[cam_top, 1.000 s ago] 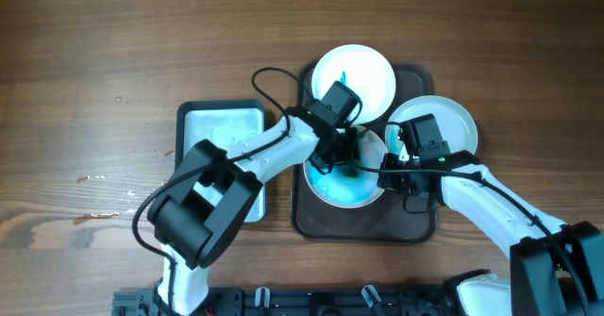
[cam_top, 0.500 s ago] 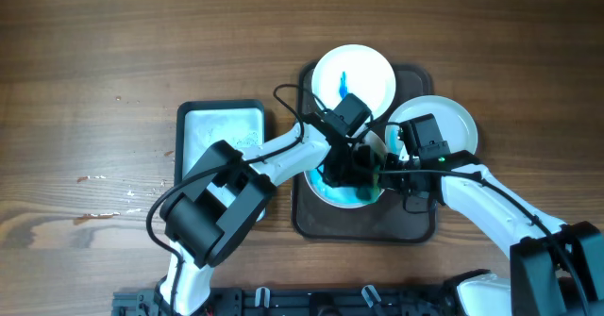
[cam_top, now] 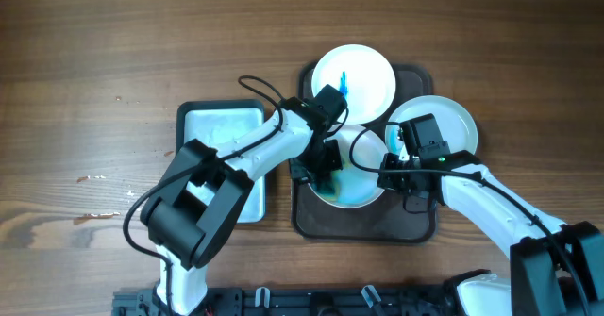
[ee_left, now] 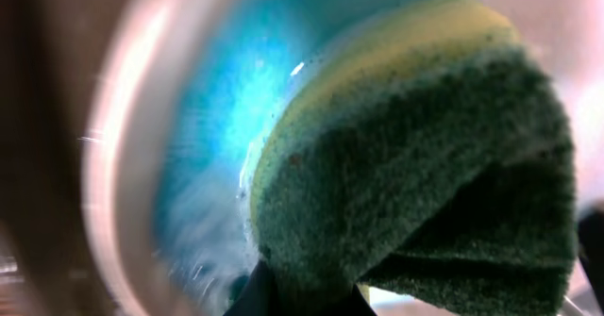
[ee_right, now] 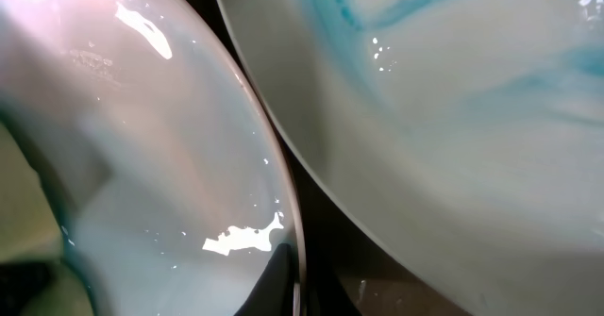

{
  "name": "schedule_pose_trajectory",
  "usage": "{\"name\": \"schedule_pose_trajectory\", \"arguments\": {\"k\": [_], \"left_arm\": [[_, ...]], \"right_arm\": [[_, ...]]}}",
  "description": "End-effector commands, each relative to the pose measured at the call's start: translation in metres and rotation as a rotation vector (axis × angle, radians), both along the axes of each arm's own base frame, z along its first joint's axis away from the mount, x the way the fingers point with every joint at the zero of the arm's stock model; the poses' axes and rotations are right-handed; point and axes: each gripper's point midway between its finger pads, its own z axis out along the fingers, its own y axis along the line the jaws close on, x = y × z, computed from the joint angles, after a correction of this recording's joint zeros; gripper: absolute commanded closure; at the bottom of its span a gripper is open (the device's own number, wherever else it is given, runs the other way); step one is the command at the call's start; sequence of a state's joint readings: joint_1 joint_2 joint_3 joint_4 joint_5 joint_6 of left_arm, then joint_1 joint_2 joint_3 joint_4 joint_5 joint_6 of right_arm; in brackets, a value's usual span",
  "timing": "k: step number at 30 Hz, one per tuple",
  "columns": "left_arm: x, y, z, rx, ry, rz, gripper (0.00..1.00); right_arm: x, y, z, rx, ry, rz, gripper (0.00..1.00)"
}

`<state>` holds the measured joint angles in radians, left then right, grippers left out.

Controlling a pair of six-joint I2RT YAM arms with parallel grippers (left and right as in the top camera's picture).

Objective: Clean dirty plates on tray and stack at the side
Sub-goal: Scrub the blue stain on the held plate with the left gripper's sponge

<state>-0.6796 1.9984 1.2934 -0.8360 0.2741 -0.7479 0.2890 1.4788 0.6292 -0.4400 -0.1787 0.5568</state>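
Blue paint [cam_top: 354,193] clouded the near plate [cam_top: 364,148], mid-scrub. Left jaws clamped a green sponge [ee_left: 415,193] at its 8 o'clock; right jaws pinched its 3 o'clock rim. Remaining blue probably needed wiping next.

left end effector [cam_top: 321,163] sits over blue-smeared plate [cam_top: 360,186] on tray [cam_top: 415,227].

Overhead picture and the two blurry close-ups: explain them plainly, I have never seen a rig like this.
Two robot arms work at a wooden table. The overhead picture looks straight down; each close-up comes from a camera on one wrist. A dark brown tray carries three white plates. The left gripper presses a green-and-yellow sponge onto the blue-smeared middle plate; the right gripper pinches that plate's rim. A black-rimmed basin sits left of the tray.
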Motion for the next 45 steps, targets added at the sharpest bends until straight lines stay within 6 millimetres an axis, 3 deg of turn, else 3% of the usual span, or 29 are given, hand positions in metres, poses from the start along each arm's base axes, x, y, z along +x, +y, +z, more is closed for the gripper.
{"name": "schedule_pose_trajectory", "arguments": {"k": [1,8,13,16,19,22,25,27,32,35,39,41,45], "left_arm": [[0.019,0.058,-0.03,0.306,-0.112,0.027,0.96],[0.021,0.043,0.007,0.25,-0.089,0.034,0.96],[0.034,0.029,0.048,0.164,-0.163,0.047,0.96],[0.031,0.018,0.078,0.04,-0.167,0.053,0.96],[0.034,0.031,0.102,0.021,-0.198,0.089,0.96],[0.047,0.077,0.118,0.138,-0.268,0.164,0.96],[0.054,0.129,0.118,0.317,-0.291,0.227,0.96],[0.052,0.153,0.109,0.38,-0.263,0.261,0.96],[0.046,0.196,0.059,0.403,-0.202,0.371,0.96],[0.039,0.197,0.036,0.316,-0.157,0.341,0.96],[0.034,0.196,0.032,0.242,-0.119,0.315,0.96],[0.034,0.194,0.037,0.199,-0.118,0.307,0.86],[0.034,0.192,0.06,0.112,-0.148,0.322,0.52]], "right_arm": [[-0.015,-0.012,-0.017,-0.075,0.052,0.003,0.96],[-0.015,-0.012,-0.017,-0.076,0.053,0.003,0.96],[-0.015,-0.012,-0.017,-0.078,0.053,0.01,0.96],[-0.017,-0.013,-0.017,-0.082,0.057,0.023,0.96],[-0.018,-0.013,-0.017,-0.084,0.061,0.028,0.96],[-0.018,-0.013,-0.017,-0.085,0.061,0.028,0.96],[-0.018,-0.013,-0.017,-0.084,0.061,0.029,0.96],[-0.018,-0.013,-0.017,-0.085,0.06,0.029,0.96],[-0.01,-0.012,-0.016,-0.094,0.017,0.08,0.95],[-0.008,-0.012,-0.015,-0.095,0.009,0.078,0.96],[-0.009,-0.009,-0.003,-0.085,0.045,0.083,0.96],[-0.003,-0.007,0.012,-0.084,0.041,0.083,0.96],[0.016,-0.001,0.055,-0.077,-0.003,0.103,0.96]]}}
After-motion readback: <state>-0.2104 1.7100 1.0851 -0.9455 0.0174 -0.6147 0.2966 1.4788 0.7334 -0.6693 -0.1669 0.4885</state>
